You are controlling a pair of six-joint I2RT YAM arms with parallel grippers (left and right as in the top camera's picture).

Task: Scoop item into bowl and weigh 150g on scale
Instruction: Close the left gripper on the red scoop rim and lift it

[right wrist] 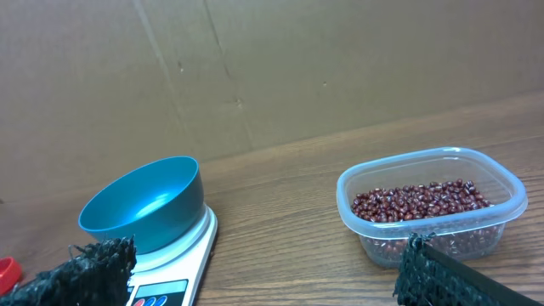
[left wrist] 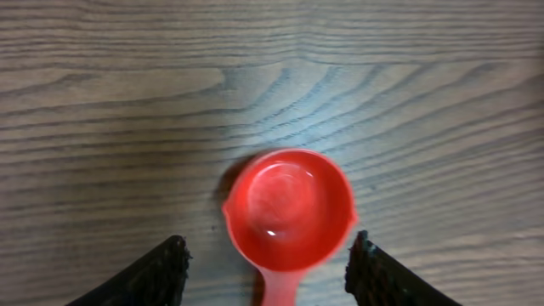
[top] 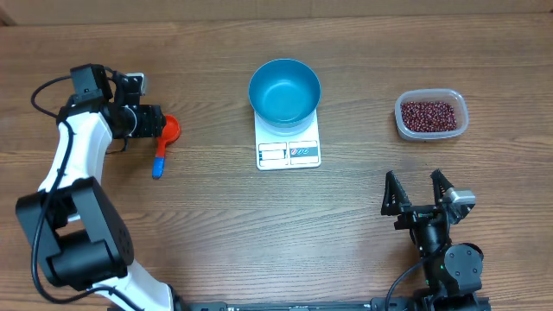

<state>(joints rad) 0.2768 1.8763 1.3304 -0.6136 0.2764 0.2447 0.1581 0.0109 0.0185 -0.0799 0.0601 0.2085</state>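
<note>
Looking down past our left gripper (left wrist: 268, 272), we see its two black fingers (left wrist: 157, 279) parted, one on each side of the round cup of a red plastic scoop (left wrist: 289, 208) that lies mouth-up on the wooden table (left wrist: 102, 102). A strip of bare wood shows between each fingertip and the cup's rim, so the fingers grip nothing. The scoop's handle runs back between the fingers, and from overhead its far end is blue.

Our right gripper (top: 417, 186) stands spread wide and holds nothing. Ahead of its fingers (right wrist: 89, 268), toward the left one, sits the round, deep, bright blue bowl (right wrist: 144, 208), its inside bare. It rests on the small flat white rectangular scale (right wrist: 174, 272), whose display edge faces the fingers. Ahead and toward the right finger is a clear rectangular plastic tub (right wrist: 510, 191) holding the small dark red-brown beans (right wrist: 421, 204) in a shallow layer. Bowl and tub stand well apart.
</note>
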